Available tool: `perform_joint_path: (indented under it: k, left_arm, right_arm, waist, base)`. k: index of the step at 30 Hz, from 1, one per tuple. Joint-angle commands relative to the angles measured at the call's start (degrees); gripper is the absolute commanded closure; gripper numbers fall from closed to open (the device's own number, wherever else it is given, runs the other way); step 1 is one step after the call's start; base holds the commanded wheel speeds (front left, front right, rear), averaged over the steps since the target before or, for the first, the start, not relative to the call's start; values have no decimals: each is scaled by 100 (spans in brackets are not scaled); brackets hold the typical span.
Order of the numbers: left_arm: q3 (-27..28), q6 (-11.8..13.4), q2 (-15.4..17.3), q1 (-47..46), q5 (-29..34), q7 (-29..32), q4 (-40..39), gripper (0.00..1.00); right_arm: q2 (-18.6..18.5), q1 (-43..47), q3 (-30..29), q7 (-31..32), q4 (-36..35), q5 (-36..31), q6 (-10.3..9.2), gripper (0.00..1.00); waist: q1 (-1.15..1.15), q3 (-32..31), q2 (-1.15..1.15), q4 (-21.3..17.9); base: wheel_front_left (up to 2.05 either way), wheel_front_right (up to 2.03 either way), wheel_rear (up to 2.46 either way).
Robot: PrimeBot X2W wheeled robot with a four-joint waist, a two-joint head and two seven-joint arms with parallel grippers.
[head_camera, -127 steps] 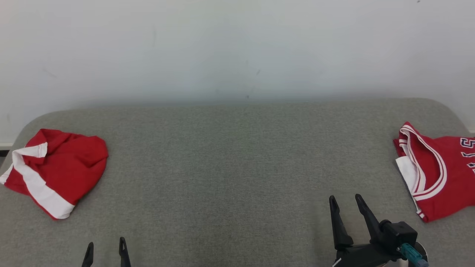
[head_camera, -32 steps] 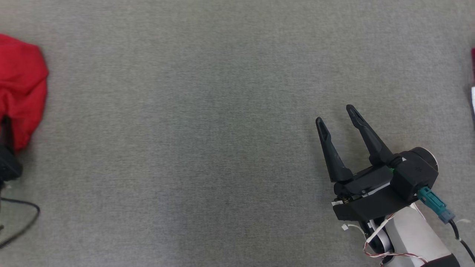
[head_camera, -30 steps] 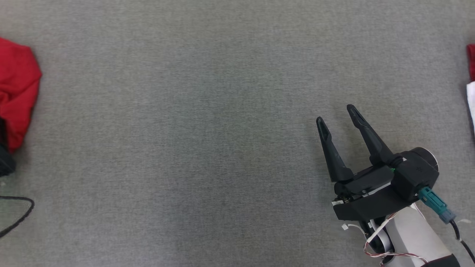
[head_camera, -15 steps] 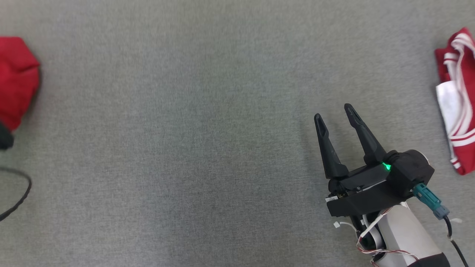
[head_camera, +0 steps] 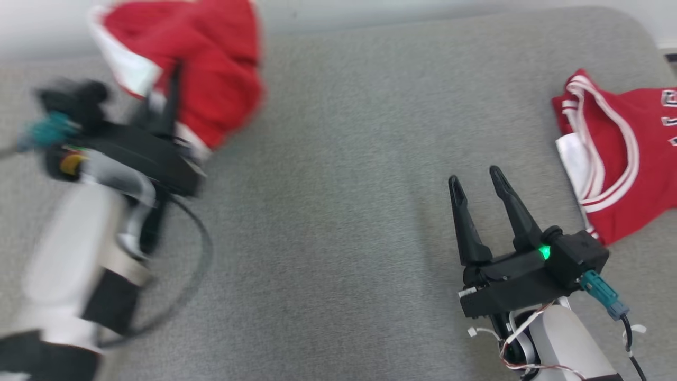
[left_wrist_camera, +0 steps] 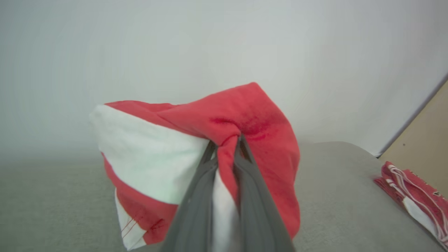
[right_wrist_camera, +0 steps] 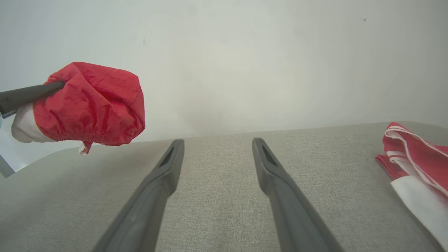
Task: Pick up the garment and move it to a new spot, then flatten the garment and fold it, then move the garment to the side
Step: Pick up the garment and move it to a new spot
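Grips a bunched red-and-white garment in the left gripper, jaws drawn almost together on a fold of the red cloth. Lets the rest of the bundle drape over and past the fingertips, with the white panel hanging to the left of the jaws in the left wrist view. Holds it clear of the grey cushion, high against the pale wall in the right wrist view, with a gap between cloth and cushion. Reaches up from the lower left of the head view on a pale forearm, heavily blurred there, with the fingers pointing toward the far edge and a dark cable looped below the wrist.

Poises the right gripper low over the cushion, jaws spread wide with only bare cushion between them. Points those fingers away from the robot and slightly leftward, forearm rising from the lower right corner, a green light lit on the gripper body. Places a second red jersey with white trim to the right of the right jaws, lying on the cushion and apart from them.
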Motion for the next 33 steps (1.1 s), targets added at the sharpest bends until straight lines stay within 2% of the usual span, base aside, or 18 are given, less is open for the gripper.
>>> perform_joint_path:
  k: [1, 7, 13, 14, 15, 18, 27, 30, 33]
  left_arm:
    - [-45, 8, -92, 138, -14, -55, -46, 100]
    - [-361, 7, -769, 892, -209, -559, -137, 100]
    - [-388, 13, -959, 1738, -125, -987, 326, 100]
    - [-355, 12, -964, 1875, -96, -1022, 365, 53]
    - [-324, 11, -939, 2014, -24, -1042, 430, 0]
    - [14, 36, -874, 2351, 249, -1059, 395, 0]
    - [1436, 287, -964, 3696, 1406, -1051, -483, 0]
    - [2102, 313, -1037, 4190, 1810, -1052, -892, 0]
    - [2352, 333, -1080, 4432, 2039, -1052, -1074, 0]
  right_arm:
    - [38, 86, 3, -1, 29, -1, -15, 0]
    - [111, 230, -87, -2, 172, -6, -15, 0]
    - [189, 328, 27, -1, 338, -63, -15, 0]
    - [196, 347, 39, -1, 368, -56, -15, 0]
    - [203, 370, 49, -1, 409, -37, -15, 0]
    - [225, 444, 75, -1, 489, -31, -15, 0]
    - [286, 673, -46, -1, 696, -109, -15, 0]
    - [309, 762, -124, -1, 732, -137, -15, 0]
    - [304, 803, -161, -1, 758, -172, -15, 0]
  waist:
    - [0, -179, 0, -171]
    - [0, -430, 0, -315]
    - [0, -701, 0, -435]
    - [0, -734, 0, -442]
    - [0, -779, 0, -443]
    - [0, -891, 0, -412]
    - [0, -1248, 0, -269]
    - [0, -1355, 0, -191]
    - [0, -1399, 0, -158]
  base:
    - [0, 0, 0]
    - [0, 0, 0]
    - [0, 0, 0]
    - [0, 0, 0]
    - [0, 0, 0]
    - [0, 0, 0]
    - [0, 0, 0]
    - [0, 0, 0]
    - [0, 0, 0]
